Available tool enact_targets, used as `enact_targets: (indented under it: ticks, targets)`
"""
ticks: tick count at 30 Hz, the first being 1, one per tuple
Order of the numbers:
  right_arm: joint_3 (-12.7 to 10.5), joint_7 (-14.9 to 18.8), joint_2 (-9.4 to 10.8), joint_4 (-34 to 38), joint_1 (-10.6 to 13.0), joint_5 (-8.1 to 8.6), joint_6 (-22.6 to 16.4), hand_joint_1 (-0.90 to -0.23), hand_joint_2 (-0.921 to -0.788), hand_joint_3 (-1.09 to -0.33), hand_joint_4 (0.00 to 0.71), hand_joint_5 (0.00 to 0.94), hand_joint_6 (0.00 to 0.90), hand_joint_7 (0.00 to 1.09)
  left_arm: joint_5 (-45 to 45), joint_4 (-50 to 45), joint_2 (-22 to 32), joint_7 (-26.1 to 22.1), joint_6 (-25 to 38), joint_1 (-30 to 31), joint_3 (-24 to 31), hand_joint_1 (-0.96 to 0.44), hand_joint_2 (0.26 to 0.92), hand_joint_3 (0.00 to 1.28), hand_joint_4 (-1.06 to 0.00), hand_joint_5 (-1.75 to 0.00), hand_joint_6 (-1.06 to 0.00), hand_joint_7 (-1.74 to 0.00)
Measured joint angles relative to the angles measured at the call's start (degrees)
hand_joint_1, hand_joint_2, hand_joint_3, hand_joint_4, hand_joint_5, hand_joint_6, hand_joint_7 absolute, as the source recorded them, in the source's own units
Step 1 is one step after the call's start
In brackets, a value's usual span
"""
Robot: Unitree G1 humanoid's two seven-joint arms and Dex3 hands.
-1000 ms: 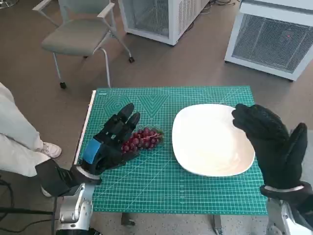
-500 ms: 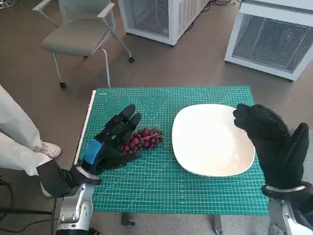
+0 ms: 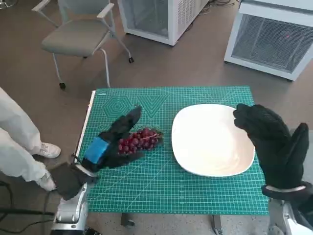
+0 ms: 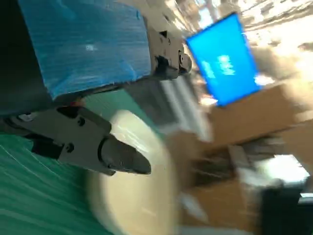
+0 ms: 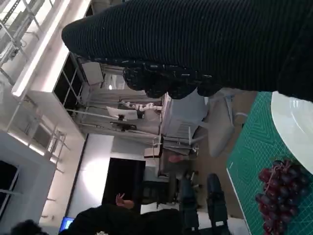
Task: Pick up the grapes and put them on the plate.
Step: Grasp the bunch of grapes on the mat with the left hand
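Head view, left robot hand (image 3: pixel 108 145) above grapes (image 3: pixel 139 139), not grasping, right robot hand (image 3: pixel 270 142) spread, empty, beside plate (image 3: pixel 195 152)

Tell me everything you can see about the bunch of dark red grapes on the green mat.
The bunch of dark red grapes is a small cluster of round, glossy berries, lying on its side on the green gridded cutting mat, with a thin stem tip toward the white plate. It sits apart from the plate, to its left. The black left hand with blue tape is held above its left side, not touching it. The right wrist view also shows the bunch on the mat.
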Motion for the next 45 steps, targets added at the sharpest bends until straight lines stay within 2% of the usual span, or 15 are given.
enact_targets:
  ticks: [6,12,16,20,29,35,45]
  targets:
    - [-0.11,0.0,0.0,0.0,-0.05,0.0,-0.08,-0.352,-0.921,-0.6,0.405,0.805,0.213,1.0,15.3,-8.15,2.51,2.92,7.8,0.28,-3.07,-0.14,0.787,0.0,-0.08,0.0,-0.22,-0.01]
    - [-0.04,0.0,0.01,0.09,-0.17,-0.02,-0.04,-0.351,-0.921,-0.6,0.404,0.805,0.214,1.0,29.35,-18.19,2.74,3.58,20.64,0.25,-8.61,-0.09,0.779,0.0,-0.08,0.0,-0.24,-0.01]
    - [0.0,0.0,0.01,0.13,-0.18,-0.01,0.03,-0.351,-0.921,-0.601,0.404,0.806,0.214,1.0,34.22,-21.63,2.04,2.61,28.11,-0.74,-12.03,-0.07,0.78,0.0,-0.08,0.0,-0.26,-0.01]
    - [-0.02,-0.01,0.01,0.13,-0.18,0.0,0.07,-0.351,-0.921,-0.601,0.404,0.807,0.214,1.0,36.19,-22.2,1.75,1.62,32.63,-1.84,-14.32,-0.05,0.781,0.0,-0.08,0.0,-0.27,-0.01]
    - [-0.17,0.0,0.01,0.13,-0.14,0.03,0.11,-0.351,-0.921,-0.602,0.402,0.81,0.213,1.0,39.0,-21.13,1.79,0.98,37.3,-4.0,-18.3,-0.01,0.784,0.0,-0.1,-0.01,-0.28,-0.01]
    - [-0.21,0.0,0.04,0.2,-0.1,0.02,0.07,-0.351,-0.921,-0.602,0.401,0.812,0.213,1.0,42.49,-16.35,1.77,1.71,38.97,-7.46,-21.46,-0.02,0.782,0.0,-0.12,-0.01,-0.29,-0.01]
    - [-0.17,-0.01,0.08,0.43,-0.11,-0.02,-0.03,-0.351,-0.921,-0.602,0.402,0.813,0.22,1.01,46.6,-3.38,1.34,3.99,41.34,-14.16,-26.16,-0.19,0.747,0.0,-0.13,0.0,-0.3,0.0]
